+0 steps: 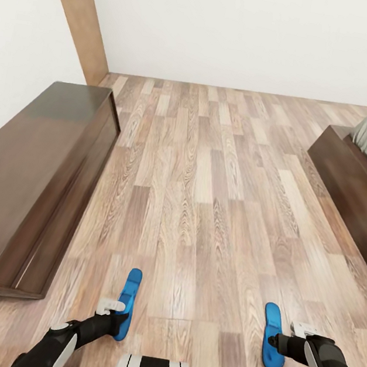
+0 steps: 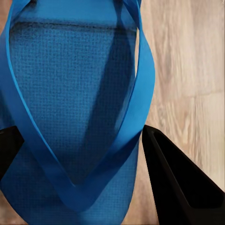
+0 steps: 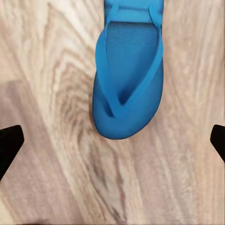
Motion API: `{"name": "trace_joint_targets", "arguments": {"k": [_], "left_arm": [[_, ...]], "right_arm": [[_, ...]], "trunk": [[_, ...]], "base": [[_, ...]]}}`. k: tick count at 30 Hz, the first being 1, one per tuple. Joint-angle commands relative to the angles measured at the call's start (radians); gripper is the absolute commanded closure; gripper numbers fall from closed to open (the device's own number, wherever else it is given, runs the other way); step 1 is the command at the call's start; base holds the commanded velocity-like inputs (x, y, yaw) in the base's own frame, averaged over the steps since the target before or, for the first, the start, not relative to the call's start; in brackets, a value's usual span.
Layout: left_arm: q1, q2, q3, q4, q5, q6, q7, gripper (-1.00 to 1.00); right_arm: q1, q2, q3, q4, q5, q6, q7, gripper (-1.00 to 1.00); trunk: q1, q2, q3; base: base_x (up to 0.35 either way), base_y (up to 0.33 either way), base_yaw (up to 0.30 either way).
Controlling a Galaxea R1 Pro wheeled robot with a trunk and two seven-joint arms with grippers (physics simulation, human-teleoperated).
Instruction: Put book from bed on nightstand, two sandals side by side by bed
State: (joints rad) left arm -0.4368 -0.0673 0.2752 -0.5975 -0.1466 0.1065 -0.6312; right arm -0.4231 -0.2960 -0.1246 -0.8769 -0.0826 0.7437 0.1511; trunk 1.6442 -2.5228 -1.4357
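We see wood-plank floor [image 1: 205,199] running to a white wall [image 1: 260,35]. A long low dark-brown bench [image 1: 29,183] sits against the left side; the bed [image 1: 355,181], dark frame with a grey mattress corner, stands at the right edge. Open floor lies between them, with both sandals at the near end, well apart. We note the left sandal [image 1: 127,302] lengthwise near the bench's near corner; the left gripper [image 1: 118,315] is clamped on it. In the left wrist view its dark fingers [image 2: 183,187] flank the blue sole [image 2: 70,108] and straps, pressed to its edges. The right sandal [image 1: 272,337] lies flat toward the bed side; the right gripper [image 1: 277,342] is beside it, jaws spread wide and empty. In the right wrist view the fingertips [image 3: 9,145] sit far apart with the sandal [image 3: 129,84] beyond them, untouched. We read no writing or labels anywhere.
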Motion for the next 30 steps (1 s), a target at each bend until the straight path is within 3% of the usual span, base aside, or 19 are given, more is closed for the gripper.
{"name": "trace_joint_targets", "arguments": {"k": [1, 8, 18, 30], "left_arm": [[0.0, -0.002, 0.009, -0.002, -0.01, 0.007, -0.01, 1.0], [0.0, -0.003, 0.007, -0.002, -0.01, 0.007, -0.01, 1.0], [0.0, -0.003, 0.006, -0.002, -0.01, 0.007, -0.01, 1.0], [0.0, -0.003, 0.006, -0.003, -0.01, 0.007, -0.011, 1.0]], "right_arm": [[0.0, 0.0, -0.001, -0.001, -0.008, 0.005, -0.001, -1.0], [0.0, 0.0, -0.001, -0.001, -0.008, 0.005, -0.001, -1.0], [0.0, 0.0, -0.002, -0.002, -0.008, 0.005, -0.001, -1.0], [0.0, 0.0, -0.003, -0.003, -0.008, 0.006, 0.0, -1.0]], "trunk": [[0.0, 0.0, -0.001], [0.0, 0.0, -0.001], [0.0, 0.0, -0.001], [0.006, -0.003, -0.047]], "base": [[0.318, 0.0, 0.0], [0.314, 0.0, 0.0], [0.042, 0.0, 0.0], [0.0, 0.0, 0.0]]}}
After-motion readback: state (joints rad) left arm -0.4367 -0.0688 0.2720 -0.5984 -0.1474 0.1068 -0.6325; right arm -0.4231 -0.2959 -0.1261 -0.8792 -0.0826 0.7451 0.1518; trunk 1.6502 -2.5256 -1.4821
